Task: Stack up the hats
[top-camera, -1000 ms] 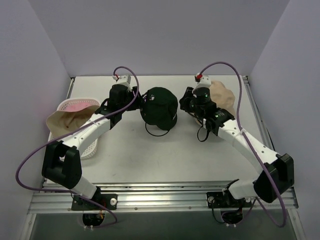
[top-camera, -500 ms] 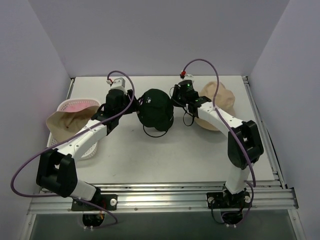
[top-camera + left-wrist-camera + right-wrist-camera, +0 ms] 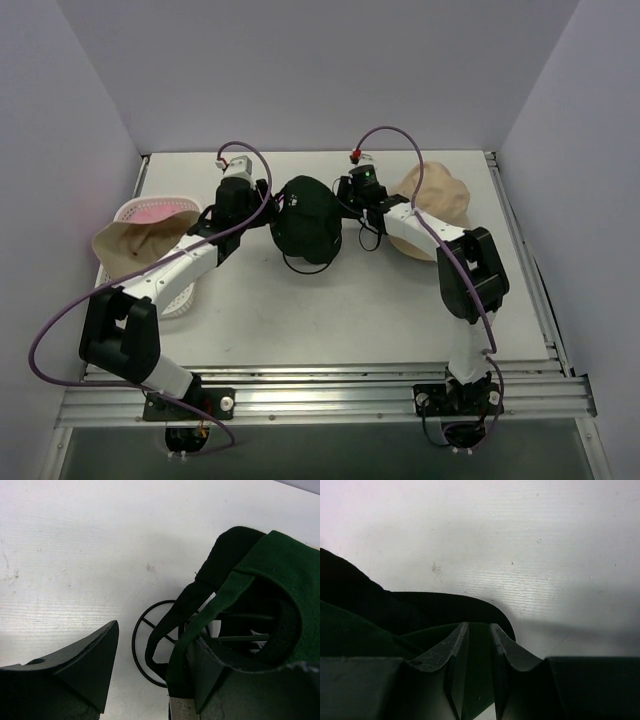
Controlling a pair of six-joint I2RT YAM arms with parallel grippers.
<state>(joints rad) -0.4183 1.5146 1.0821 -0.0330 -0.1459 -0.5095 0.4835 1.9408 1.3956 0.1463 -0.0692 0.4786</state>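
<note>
Two grippers at dark green cap: right gripper slightly open at its edge, left gripper open astride rim. Next, probably: close right on the cap.

Four hats could be counted. Two were beige bucket hats: the left beige hat at the frame's left edge and the right beige hat at upper right. One pink hat showed at upper left. One dark green cap sat at center. There was one wire frame, one white basket and one tabletop. There were two claws, the left claw and the right claw.
</note>
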